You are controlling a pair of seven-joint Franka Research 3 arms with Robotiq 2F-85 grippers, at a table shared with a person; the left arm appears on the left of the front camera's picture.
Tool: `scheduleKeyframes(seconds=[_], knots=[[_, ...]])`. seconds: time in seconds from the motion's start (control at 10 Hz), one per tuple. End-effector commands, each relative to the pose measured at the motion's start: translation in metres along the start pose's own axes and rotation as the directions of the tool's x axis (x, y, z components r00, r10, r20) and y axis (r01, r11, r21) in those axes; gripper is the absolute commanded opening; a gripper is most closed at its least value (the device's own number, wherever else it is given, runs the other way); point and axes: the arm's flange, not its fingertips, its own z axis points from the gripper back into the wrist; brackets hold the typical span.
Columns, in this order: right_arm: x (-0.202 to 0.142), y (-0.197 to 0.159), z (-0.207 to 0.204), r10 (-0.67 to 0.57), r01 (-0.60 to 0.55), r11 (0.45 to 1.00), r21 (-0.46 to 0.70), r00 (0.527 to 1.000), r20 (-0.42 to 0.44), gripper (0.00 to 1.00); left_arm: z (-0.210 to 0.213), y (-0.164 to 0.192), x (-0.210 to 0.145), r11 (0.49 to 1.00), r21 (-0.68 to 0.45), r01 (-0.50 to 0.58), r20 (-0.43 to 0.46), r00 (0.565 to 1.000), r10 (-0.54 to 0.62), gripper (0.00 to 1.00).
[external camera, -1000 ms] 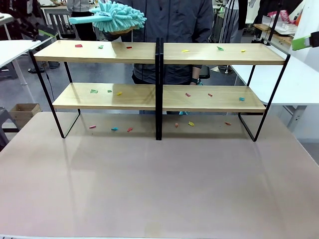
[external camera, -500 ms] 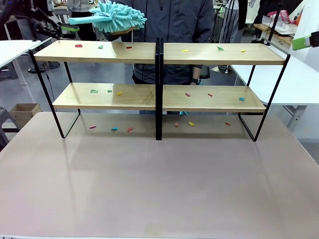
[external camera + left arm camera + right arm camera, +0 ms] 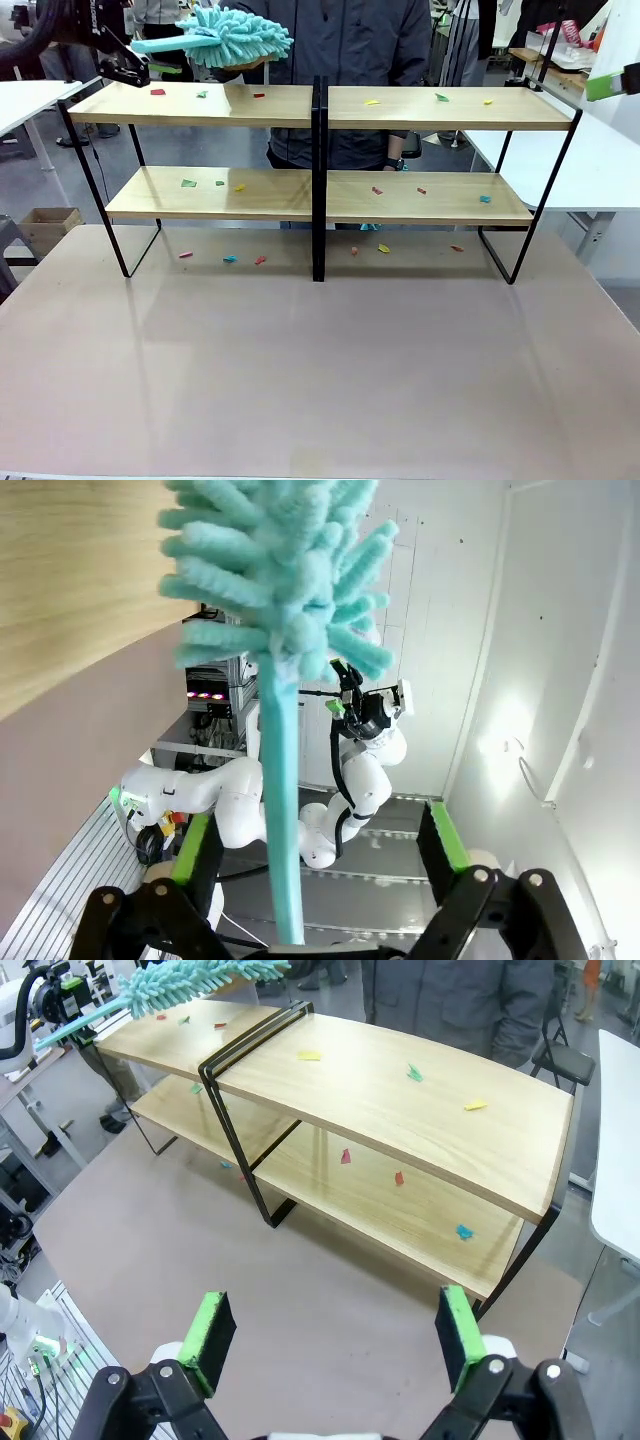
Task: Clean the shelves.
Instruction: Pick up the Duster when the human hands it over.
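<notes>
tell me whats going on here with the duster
A person behind the shelves seems to be holding out a teal duster by its fluffy head. The left gripper has its open jaws on either side of the handle, not yet clamped. The right gripper hovers open above the shelves' right end. Coloured scraps lie on both tiers and on the table underneath, so nothing looks cleaned yet.

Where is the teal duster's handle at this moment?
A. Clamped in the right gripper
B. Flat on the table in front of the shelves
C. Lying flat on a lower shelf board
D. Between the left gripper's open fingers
D: in the left wrist view the duster has its handle running up between the two green-padded fingers of the left gripper, which stand apart on either side of it.
</notes>
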Motion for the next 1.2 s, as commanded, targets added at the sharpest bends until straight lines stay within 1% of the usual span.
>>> scheduleKeyframes(seconds=[0.0,0.1,0.2,0.3,0.5,0.6,0.7,1.1], knots=[[-0.0011,-0.0012,0.0002,0.005,-0.005,1.000,0.003,1.000,-0.001,1.00,-0.0008,-0.0057,0.0004,1.000,0.008,0.020,0.024,1.000,-0.020,0.72],[-0.0011,-0.0012,0.0002,0.005,-0.005,1.000,0.003,1.000,-0.001,1.00,-0.0008,-0.0043,-0.0018,1.000,0.007,0.019,0.031,0.999,-0.020,0.41],[-0.0011,-0.0012,0.0002,0.005,-0.005,1.000,0.003,1.000,-0.001,1.00,0.0006,-0.0030,-0.0024,0.999,0.023,0.032,0.044,0.998,-0.033,0.13],[-0.0011,-0.0012,0.0002,0.005,-0.005,1.000,0.003,1.000,-0.001,1.00,0.0018,-0.0017,-0.0027,0.999,0.026,0.031,0.044,0.999,-0.032,0.00],[-0.0011,-0.0012,0.0002,0.005,-0.005,1.000,0.003,1.000,-0.001,1.00,-0.0003,-0.0009,-0.0027,0.999,0.034,0.037,0.050,0.998,-0.039,0.00],[-0.0011,-0.0012,0.0002,0.005,-0.005,1.000,0.003,1.000,-0.001,1.00,-0.0035,-0.0011,-0.0030,0.998,0.043,0.037,0.046,0.998,-0.039,0.03],[-0.0011,-0.0012,0.0002,0.005,-0.005,1.000,0.003,1.000,-0.001,1.00,-0.0034,-0.0005,-0.0035,0.998,0.046,0.038,0.041,0.998,-0.040,0.00],[-0.0011,-0.0012,0.0002,0.005,-0.005,1.000,0.003,1.000,-0.001,1.00,-0.0064,-0.0038,-0.0095,0.997,0.056,0.054,0.034,0.998,-0.056,0.00]])
